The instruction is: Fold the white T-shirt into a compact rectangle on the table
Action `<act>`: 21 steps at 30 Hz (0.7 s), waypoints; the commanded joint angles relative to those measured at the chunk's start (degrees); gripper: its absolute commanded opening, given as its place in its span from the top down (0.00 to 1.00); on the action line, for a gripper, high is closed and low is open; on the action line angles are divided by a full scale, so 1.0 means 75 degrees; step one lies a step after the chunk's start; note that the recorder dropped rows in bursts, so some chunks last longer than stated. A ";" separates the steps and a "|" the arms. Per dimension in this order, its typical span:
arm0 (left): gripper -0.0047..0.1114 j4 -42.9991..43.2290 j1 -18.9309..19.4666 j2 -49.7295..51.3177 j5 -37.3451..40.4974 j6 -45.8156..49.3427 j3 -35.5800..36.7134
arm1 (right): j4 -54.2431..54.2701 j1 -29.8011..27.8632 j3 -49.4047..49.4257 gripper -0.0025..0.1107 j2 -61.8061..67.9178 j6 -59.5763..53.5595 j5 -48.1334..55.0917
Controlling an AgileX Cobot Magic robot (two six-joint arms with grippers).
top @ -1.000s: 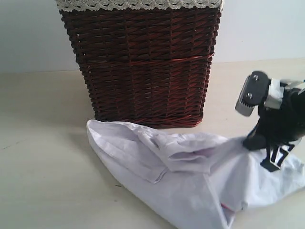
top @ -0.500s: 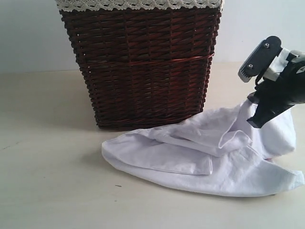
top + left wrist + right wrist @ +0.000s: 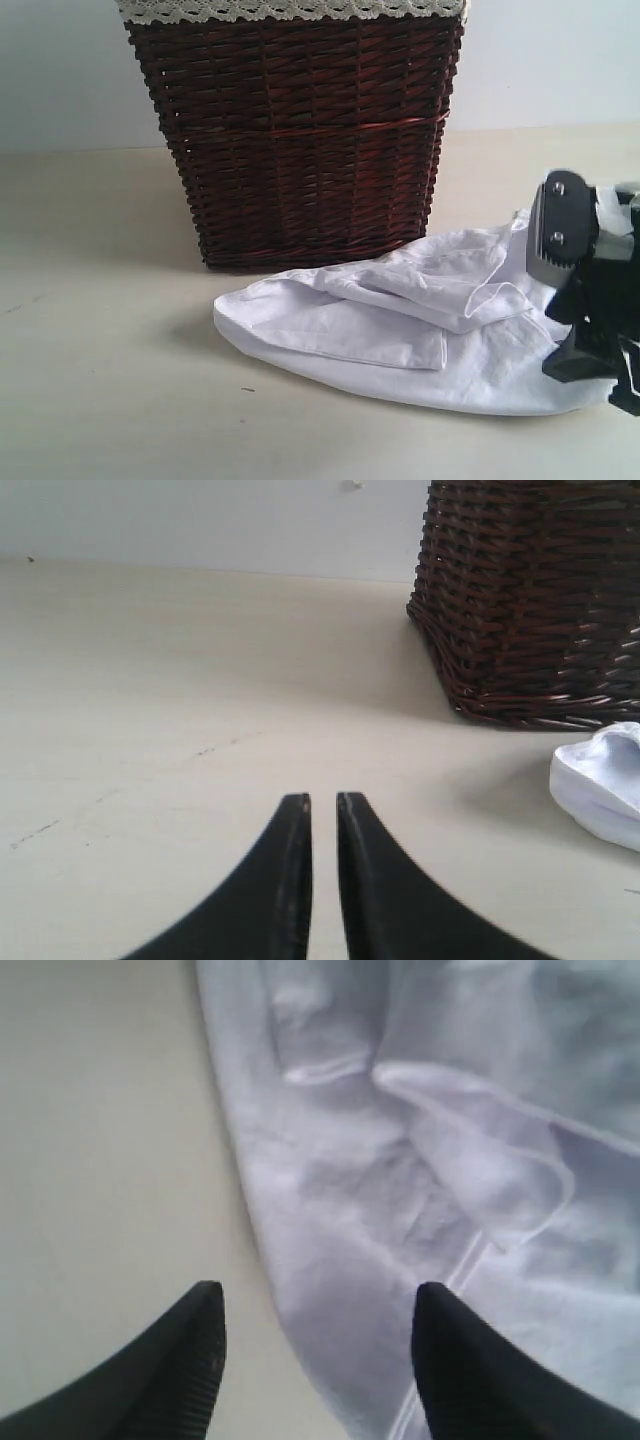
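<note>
The white T-shirt (image 3: pixel 400 330) is soft, matt cloth, creased, with stitched hems. The tabletop (image 3: pixel 100 400) looks smooth, pale and matt, with a few faint scuffs. The basket (image 3: pixel 300 150) is rough woven wicker, dark brown with a slight sheen, edged with cream lace trim (image 3: pixel 290 10). The right hand (image 3: pixel 318 1355) looks like matt black plastic.

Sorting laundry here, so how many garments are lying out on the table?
1. The white T-shirt lies crumpled on the table by the wicker basket, its edge below the open right end effector. The basket's inside is hidden.
</note>
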 commanded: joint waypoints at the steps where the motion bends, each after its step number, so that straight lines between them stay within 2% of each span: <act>1: 0.86 0.0014 -0.0044 -0.0052 -0.0046 0.0024 -0.0004 | -0.0501 -0.0044 0.0238 0.50 0.0727 0.0678 -0.1261; 6: 0.86 0.0014 -0.0044 -0.0052 -0.0046 0.0024 -0.0004 | -0.0610 -0.0044 0.0223 0.50 0.1976 0.1256 -0.1674; 7: 0.86 0.0014 -0.0044 -0.0052 -0.0046 0.0024 -0.0004 | -0.0487 -0.0044 0.0223 0.54 0.2127 0.1344 -0.1724; 8: 0.86 0.0014 -0.0044 -0.0052 -0.0046 0.0024 -0.0004 | -0.0344 -0.0044 0.0223 0.61 0.2143 0.1314 -0.1615; 10: 0.86 0.0014 -0.0044 -0.0052 -0.0046 0.0024 -0.0004 | 0.0020 -0.0044 0.0223 0.84 0.1908 0.0982 -0.1313; 12: 0.86 0.0014 -0.0044 -0.0052 -0.0046 0.0024 -0.0004 | 0.0442 -0.0044 0.0223 0.98 0.1447 0.0642 -0.1082; 16: 0.86 0.0014 -0.0044 -0.0052 -0.0046 0.0024 -0.0004 | 0.1361 -0.0044 0.0223 0.98 0.0219 -0.0142 -0.0517; 18: 0.86 0.0014 -0.0044 -0.0052 -0.0046 0.0024 -0.0004 | 0.0618 -0.0044 0.0223 0.93 0.0031 0.0202 -0.0417; 20: 0.86 0.0014 -0.0044 -0.0052 -0.0046 0.0024 -0.0004 | -0.0395 -0.0153 0.0223 0.71 0.0311 0.1153 -0.0358; 21: 0.86 0.0014 -0.0044 -0.0052 -0.0046 0.0024 -0.0004 | -0.0627 -0.0486 0.0223 0.53 0.0614 0.1284 -0.0325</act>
